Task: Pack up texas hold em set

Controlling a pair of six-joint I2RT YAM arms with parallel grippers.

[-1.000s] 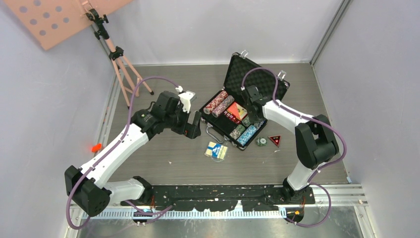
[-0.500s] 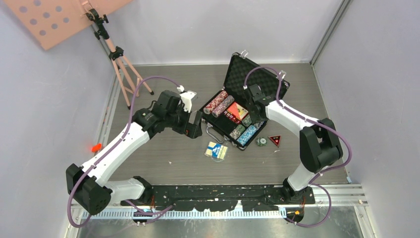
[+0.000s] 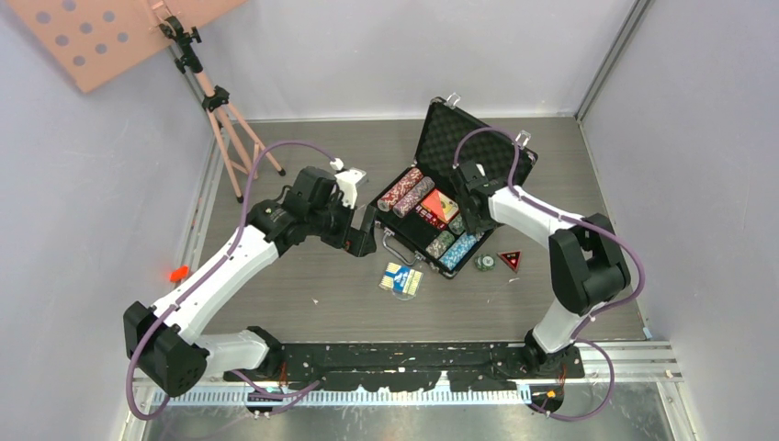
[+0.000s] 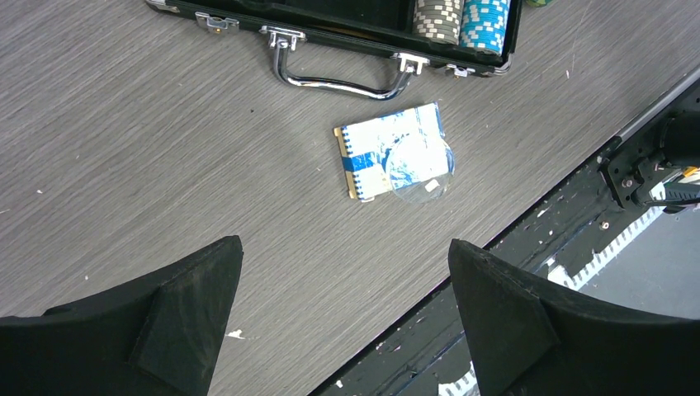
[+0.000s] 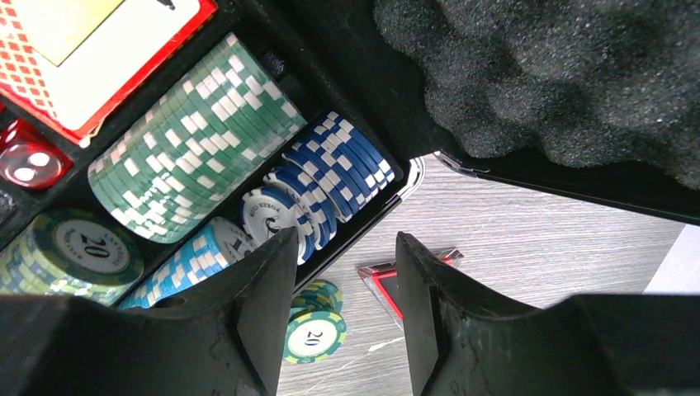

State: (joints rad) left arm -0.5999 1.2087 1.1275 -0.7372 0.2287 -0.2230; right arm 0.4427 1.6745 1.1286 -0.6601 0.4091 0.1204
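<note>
1. The grey wood-grain table (image 3: 303, 285) carries everything, with a pink tripod (image 3: 225, 119) standing at its far left corner.
2. The black briefcase (image 3: 459, 138) sits open near the middle of the table. Its foam-lined lid is raised and its chrome handle (image 4: 342, 78) faces the arms.
3. The left gripper (image 4: 342, 256) hovers over bare table just in front of the case's left end. Its fingers are spread wide with nothing between them.
4. The right gripper (image 5: 345, 247) hangs over the right end of the case, at its near rim. Its fingers are a small gap apart and clamp nothing.
5. Rows of chips fill the case slots: red-and-white rows (image 3: 406, 191) at the left end, a green row (image 5: 190, 132), dark blue chips (image 5: 338, 173) and light blue chips (image 5: 198, 256) at the right end.
6. A red card deck (image 5: 91, 49) lies in the case's middle compartment.
7. A blue card deck (image 4: 392, 161) lies on the table just in front of the handle, with a clear round disc (image 4: 421, 169) on top of it.
8. A red triangular piece (image 3: 510, 260) lies on the table just right of the case.
9. A short stack of green chips (image 5: 314, 330) sits on the table outside the case, beside that piece.
10. A red die (image 5: 29, 161) rests in the case, next to the red deck.
</note>
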